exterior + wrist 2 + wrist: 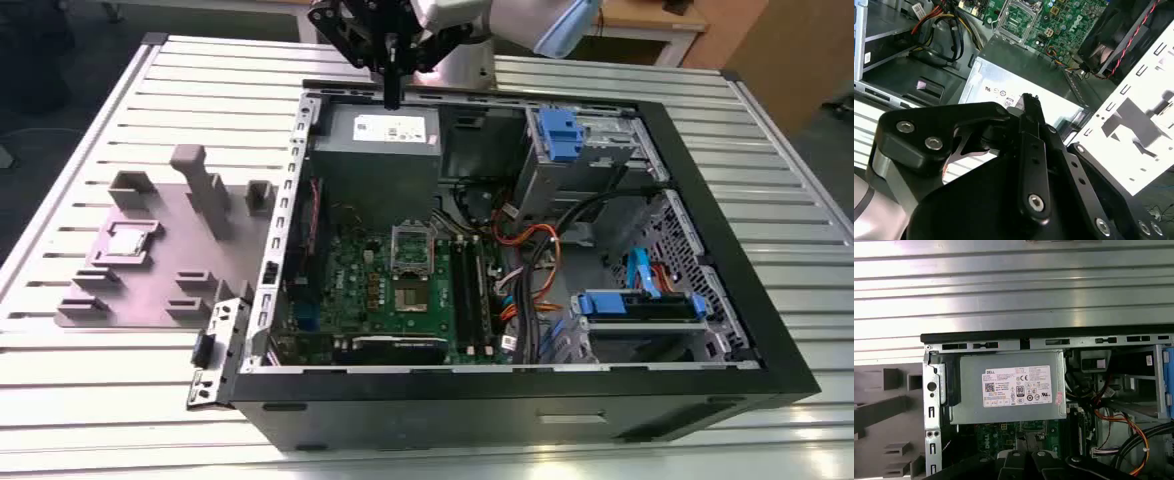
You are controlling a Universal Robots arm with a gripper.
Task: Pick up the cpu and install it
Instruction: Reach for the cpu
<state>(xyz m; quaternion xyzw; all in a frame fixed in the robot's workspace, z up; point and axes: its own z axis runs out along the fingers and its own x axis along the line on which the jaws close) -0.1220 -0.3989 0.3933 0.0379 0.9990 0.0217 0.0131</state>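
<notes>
The tool (394, 98) is clenched (nothing in it) and hangs above the grey box (378, 150). The cpu (127, 243) sits on a grey holder (160, 290) near the table (80, 385) edge on the exterior view's left

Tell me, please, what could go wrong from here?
1. The claw hangs above the power supply, apart from the cpu on the grey fixture; travelling across, it might clip the case wall.
2. Loose orange cables lie near the motherboard and could snag during installation.
</notes>
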